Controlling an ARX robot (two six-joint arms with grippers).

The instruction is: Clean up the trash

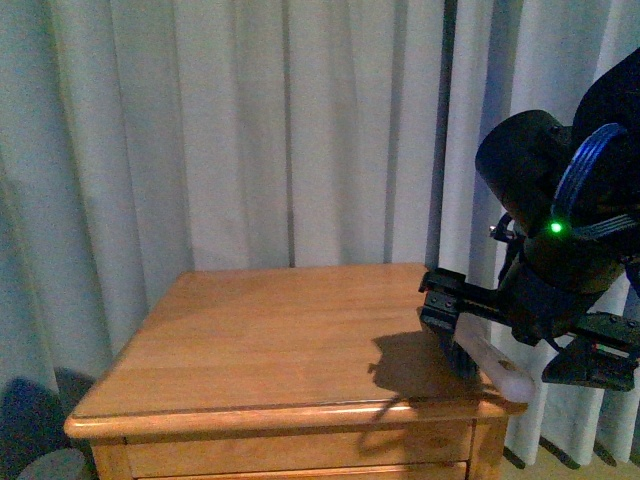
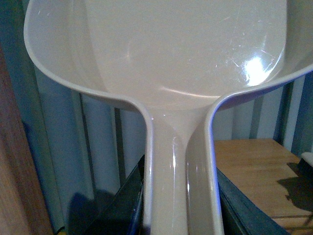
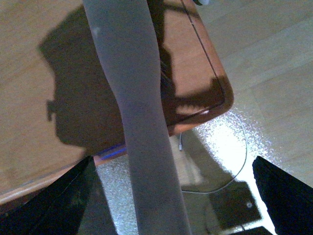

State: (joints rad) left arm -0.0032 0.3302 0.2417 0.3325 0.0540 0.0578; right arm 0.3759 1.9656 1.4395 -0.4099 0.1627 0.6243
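Trash wad: can't tell where, not made out in any view. L gripper (image 2: 181, 215) clamped on dustpan (image 2: 186, 54) handle; pan fills the wrist view. R gripper (image 1: 520, 335) open around brush's pale handle, at near right corner of table (image 1: 280, 330). Curtain (image 1: 250, 130) behind.

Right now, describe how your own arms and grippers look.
The right arm is a bulky, rounded black housing with a blue band and a lit green light. The right gripper is black, blocky and angular. The left gripper shows only dark, flat-sided fingers; its arm is out of view.
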